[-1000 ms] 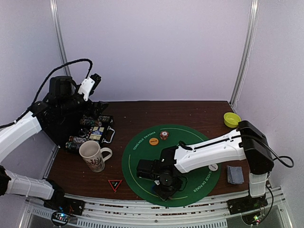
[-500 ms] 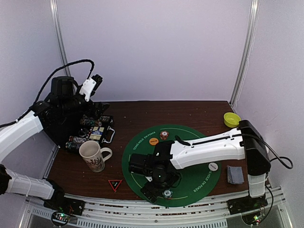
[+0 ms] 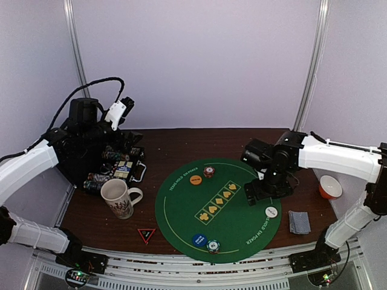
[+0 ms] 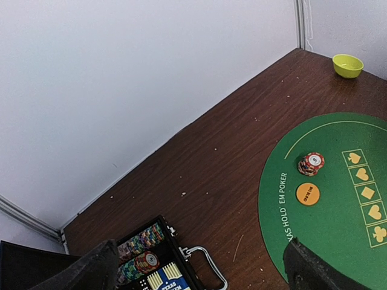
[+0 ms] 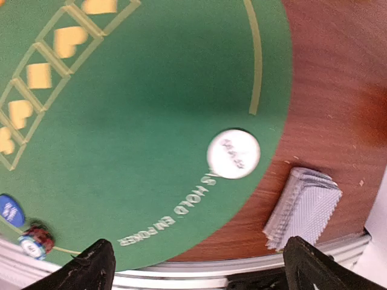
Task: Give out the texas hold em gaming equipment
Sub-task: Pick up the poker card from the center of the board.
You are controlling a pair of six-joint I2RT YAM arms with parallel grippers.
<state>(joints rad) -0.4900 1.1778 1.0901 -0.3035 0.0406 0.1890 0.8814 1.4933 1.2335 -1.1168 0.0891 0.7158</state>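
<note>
On the round green mat (image 3: 221,208) lie a red-white chip stack (image 3: 208,171), an orange button (image 3: 195,179), a white button (image 3: 271,212), a blue button (image 3: 199,240) and a teal-white chip stack (image 3: 213,246). A grey-backed deck of cards (image 3: 298,221) rests on the wood right of the mat. My right gripper (image 3: 266,192) hovers open and empty over the mat's right side. Its wrist view shows the white button (image 5: 233,153) and the cards (image 5: 302,207) below it. My left gripper (image 4: 199,272) is open and empty above the open chip case (image 4: 145,260).
A patterned mug (image 3: 118,198) stands left of the mat, with a red triangle marker (image 3: 146,234) in front of it. An orange bowl (image 3: 330,186) sits at the right. A yellow bowl (image 4: 347,64) is in the far right corner. The black case (image 3: 124,163) lies at the left.
My right arm has swung from the mat's front edge up to its right side, opening its jaws. The teal-white chip stack stays by the blue button. The left arm barely shifted.
</note>
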